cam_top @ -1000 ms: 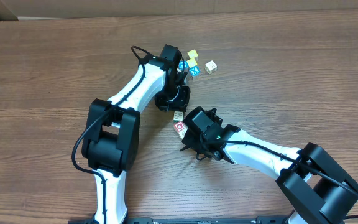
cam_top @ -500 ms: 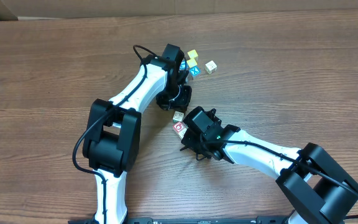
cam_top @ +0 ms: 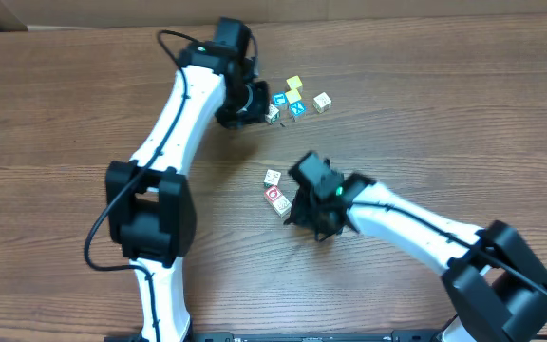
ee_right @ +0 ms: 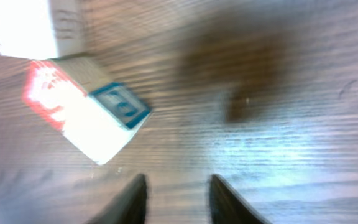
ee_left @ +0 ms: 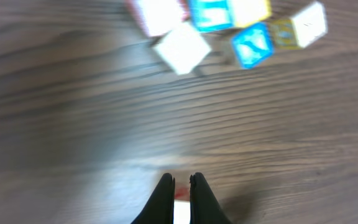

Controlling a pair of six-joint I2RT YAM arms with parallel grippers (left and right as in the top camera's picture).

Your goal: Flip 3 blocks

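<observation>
My left gripper (ee_left: 180, 180) sits out toward the far edge of the tabletop (cam_top: 463, 114) with its jaws pressed together. A scrap of white and red shows low between them, and I cannot tell what it is. The far cream block (cam_top: 272, 114) lies on the wood just beside that gripper, clear of the tips. It marks the near-left end of a small group: 2 yellow cubes (cam_top: 294, 84), 2 blue-faced cubes (cam_top: 298, 110) and a pale cube (cam_top: 323, 102) at the right end.

Near the middle of the tabletop the red-ring block (cam_top: 276, 196) rests ring face up. The middle cream block (cam_top: 273, 177) is just beside it, on the far-edge side. My right gripper (ee_right: 178, 183) hangs right next to the red-ring block, jaws parted with only bare wood between them. Both wrist views are blurred.
</observation>
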